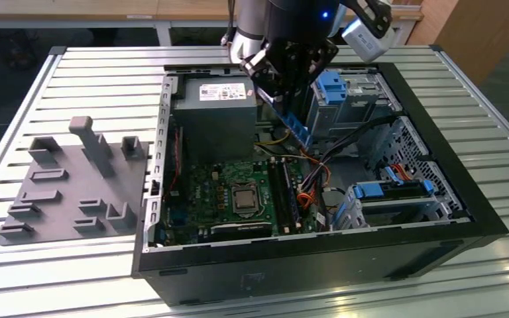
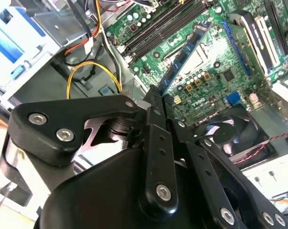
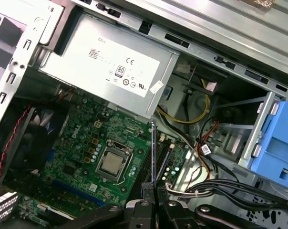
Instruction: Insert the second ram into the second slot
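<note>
A: Exterior view's left first?
B: Grey holder block (image 1: 69,179) on the bench (image 1: 484,93), right beside the open PC case (image 1: 325,265).
A: Claw?
B: Claw (image 1: 277,99) over the case, clamped on one end of the second ram (image 1: 297,129). The stick is tilted, in air above the motherboard (image 1: 228,192).
A: Progress?
B: Pickup done, I'd say. Not in the memory slots (image 1: 283,192) yet, so insertion is left.

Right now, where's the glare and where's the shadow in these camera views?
Exterior view: glare on the table slats, case interior darker. Second wrist view: drive cage washed out white; the claw holding the ram is dark. First wrist view: power supply evenly lit, fan corner dark.
</note>
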